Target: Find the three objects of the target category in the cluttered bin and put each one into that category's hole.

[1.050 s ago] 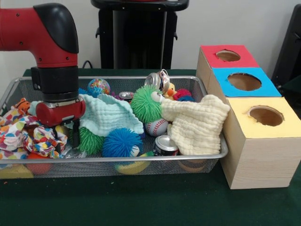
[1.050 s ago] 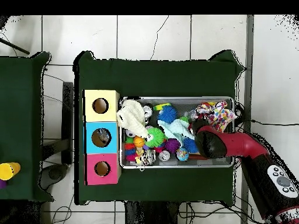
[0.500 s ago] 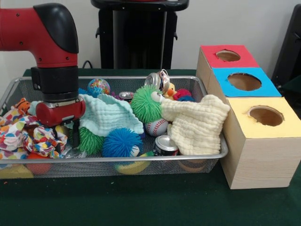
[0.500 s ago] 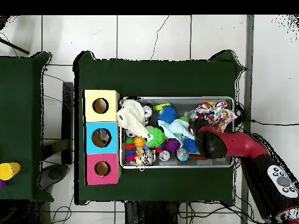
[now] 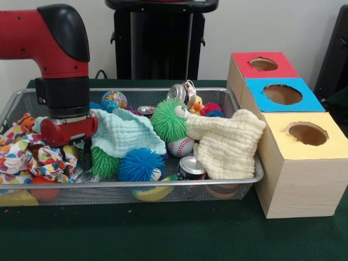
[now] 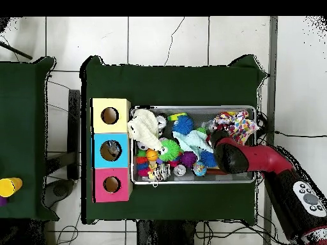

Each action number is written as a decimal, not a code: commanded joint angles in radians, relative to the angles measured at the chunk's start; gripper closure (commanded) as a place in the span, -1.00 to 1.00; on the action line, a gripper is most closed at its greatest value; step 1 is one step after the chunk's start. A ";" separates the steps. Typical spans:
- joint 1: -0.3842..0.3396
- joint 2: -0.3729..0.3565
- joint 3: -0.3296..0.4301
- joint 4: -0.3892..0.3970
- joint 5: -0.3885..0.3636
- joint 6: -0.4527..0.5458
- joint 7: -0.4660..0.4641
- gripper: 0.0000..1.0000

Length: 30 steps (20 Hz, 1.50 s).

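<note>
- The gripper is lowered into the bin, at its left, beside a green ball; it is spread.
- 3 holed boxes are set right of it.

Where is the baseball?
Front view: the baseball lies mid-bin, below the green fuzzy ball and left of the cream cloth.

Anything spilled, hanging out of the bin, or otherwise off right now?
Nothing has spilled. The cream waffle-weave cloth is draped over the wire mesh bin rim at the end by the yellow-topped box, touching the box. A crushed silver can lies tilted at the back.
</note>
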 commanded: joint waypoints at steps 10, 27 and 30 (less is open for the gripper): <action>-0.046 0.114 -0.010 0.007 -0.030 0.050 0.014 -1.00; -0.061 0.127 0.000 0.003 -0.027 0.039 0.020 -1.00; -0.059 0.124 -0.002 0.003 -0.028 0.039 0.024 -1.00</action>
